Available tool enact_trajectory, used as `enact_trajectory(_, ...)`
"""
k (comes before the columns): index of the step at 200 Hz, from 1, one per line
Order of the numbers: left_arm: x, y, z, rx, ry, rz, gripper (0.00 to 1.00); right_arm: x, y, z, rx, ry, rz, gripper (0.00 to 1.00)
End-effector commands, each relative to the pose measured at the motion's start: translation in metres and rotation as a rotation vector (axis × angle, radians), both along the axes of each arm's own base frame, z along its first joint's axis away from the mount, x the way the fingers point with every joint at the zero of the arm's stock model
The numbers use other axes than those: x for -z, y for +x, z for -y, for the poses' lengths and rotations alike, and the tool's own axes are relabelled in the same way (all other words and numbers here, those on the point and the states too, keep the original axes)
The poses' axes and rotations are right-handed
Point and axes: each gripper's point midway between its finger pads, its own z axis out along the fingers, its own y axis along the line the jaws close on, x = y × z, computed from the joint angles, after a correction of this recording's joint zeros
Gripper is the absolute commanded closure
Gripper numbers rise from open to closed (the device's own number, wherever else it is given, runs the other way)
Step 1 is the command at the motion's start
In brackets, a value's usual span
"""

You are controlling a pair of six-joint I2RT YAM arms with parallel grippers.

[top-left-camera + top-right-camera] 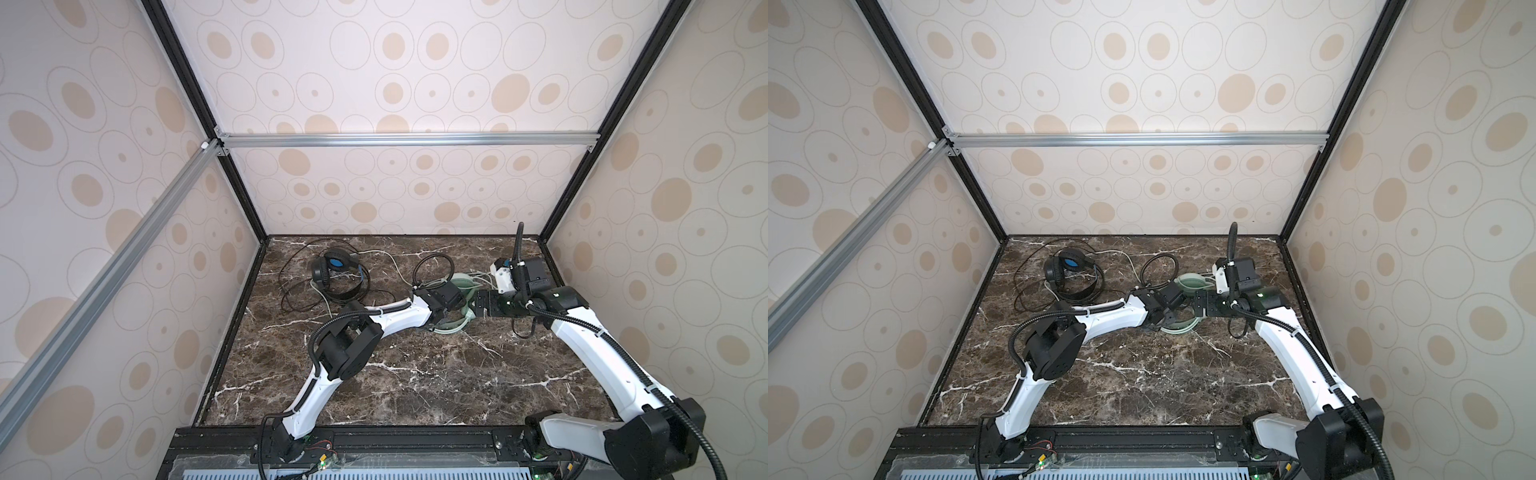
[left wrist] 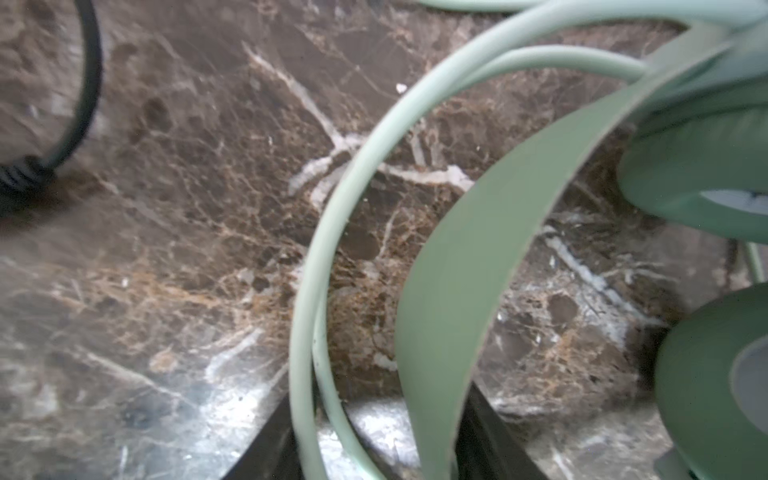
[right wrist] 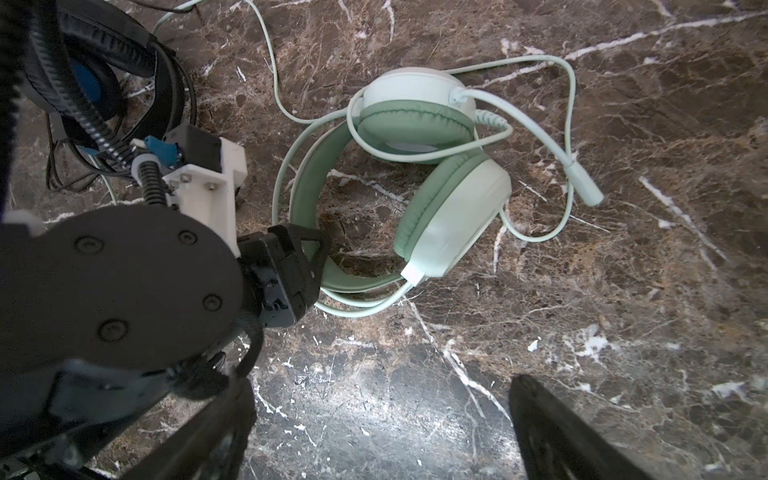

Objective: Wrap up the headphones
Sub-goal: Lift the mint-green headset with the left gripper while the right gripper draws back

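Observation:
The mint-green headphones (image 3: 436, 208) lie on the marble table toward the back right, also seen in both top views (image 1: 459, 286) (image 1: 1187, 282). Their pale cord (image 3: 569, 104) loops loosely round the earcups. My left gripper (image 2: 382, 440) straddles the headband (image 2: 469, 270): one finger rests against the band, the other against the thin outer hoop. It shows in both top views (image 1: 451, 318) (image 1: 1173, 320). My right gripper (image 3: 380, 386) hangs open over bare table just right of the headset (image 1: 473, 307). The black headphones (image 1: 332, 270) (image 1: 1067, 270) lie at the back left.
Thin black cord (image 1: 291, 291) sprawls around the black headset, crossed by pale cord. Patterned walls with black posts (image 1: 544, 232) close the table (image 1: 415, 374) on three sides. A black rail (image 1: 395, 440) runs along the front edge.

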Motion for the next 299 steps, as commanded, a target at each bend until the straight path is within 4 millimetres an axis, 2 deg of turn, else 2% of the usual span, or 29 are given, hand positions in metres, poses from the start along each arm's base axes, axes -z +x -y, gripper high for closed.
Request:
enact_trajectory(1,-0.005,-0.010,-0.017,-0.019,0.061,-0.005,0.54,-0.015,0.000,0.002,-0.013,-0.039,0.041,0.02)
enact_trajectory(20,-0.008,-0.016,-0.027,-0.025,0.076,-0.002,0.63,-0.018,0.001,0.002,-0.015,-0.041,0.046,0.02)
enact_trajectory(25,-0.010,-0.017,-0.031,-0.026,0.082,0.001,0.64,-0.018,-0.002,-0.006,-0.040,-0.040,0.047,0.02)
enact_trajectory(77,-0.028,-0.041,-0.068,-0.024,0.161,0.026,0.80,-0.023,-0.002,-0.011,-0.057,-0.028,0.051,0.03)
enact_trajectory(117,-0.045,-0.061,-0.090,0.006,0.246,0.047,0.87,-0.026,-0.002,-0.016,-0.072,-0.011,0.048,0.04)
enact_trajectory(159,-0.049,-0.075,-0.107,0.040,0.309,0.058,0.93,-0.022,-0.003,-0.017,-0.075,-0.008,0.040,0.05)
enact_trajectory(199,-0.048,-0.069,-0.101,0.109,0.309,0.082,0.93,-0.022,0.003,-0.019,-0.079,-0.017,0.018,0.06)
enact_trajectory(264,-0.023,-0.064,-0.096,0.221,0.194,0.055,0.96,-0.028,0.008,-0.018,-0.055,-0.035,-0.036,0.06)
enact_trajectory(299,-0.030,-0.050,-0.087,0.308,0.222,0.095,1.00,-0.024,0.015,-0.020,-0.046,-0.042,-0.081,0.06)
